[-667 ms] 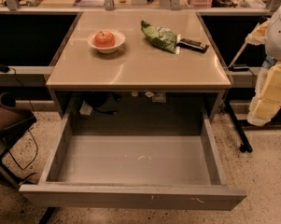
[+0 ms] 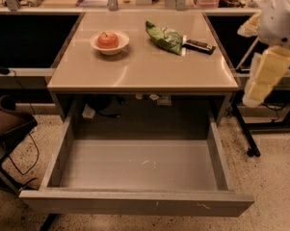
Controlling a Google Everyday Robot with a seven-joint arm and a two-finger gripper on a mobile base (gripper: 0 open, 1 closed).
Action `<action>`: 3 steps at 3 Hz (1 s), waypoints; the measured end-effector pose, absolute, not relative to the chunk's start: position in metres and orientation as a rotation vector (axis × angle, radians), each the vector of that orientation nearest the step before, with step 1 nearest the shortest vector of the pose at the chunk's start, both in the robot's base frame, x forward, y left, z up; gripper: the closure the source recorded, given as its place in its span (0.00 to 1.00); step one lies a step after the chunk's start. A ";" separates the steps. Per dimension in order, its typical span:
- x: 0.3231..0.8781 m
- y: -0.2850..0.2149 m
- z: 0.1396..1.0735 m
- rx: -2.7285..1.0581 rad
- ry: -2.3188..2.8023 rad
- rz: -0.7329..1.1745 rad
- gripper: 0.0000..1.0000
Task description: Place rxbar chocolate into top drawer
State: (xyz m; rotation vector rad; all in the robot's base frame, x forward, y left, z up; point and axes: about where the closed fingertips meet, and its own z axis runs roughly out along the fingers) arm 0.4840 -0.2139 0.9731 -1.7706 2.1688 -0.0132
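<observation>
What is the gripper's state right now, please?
Gripper: right of the table, apart from the rxbar chocolate; open.

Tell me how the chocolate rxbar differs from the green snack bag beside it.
Colour: the rxbar chocolate is black; the green snack bag is green. Size: the rxbar chocolate is small and narrow; the bag is larger. Surface: the bar lies flat; the bag is wrinkled. Both lie side by side on the beige tabletop, outside the open top drawer. The gripper hangs beyond the table's right edge, touching neither.
</observation>
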 end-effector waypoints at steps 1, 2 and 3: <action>0.551 -0.209 0.949 -1.806 2.160 0.101 0.00; 0.612 -0.204 0.916 -1.791 2.182 0.201 0.00; 0.660 -0.195 0.894 -1.734 2.149 0.289 0.00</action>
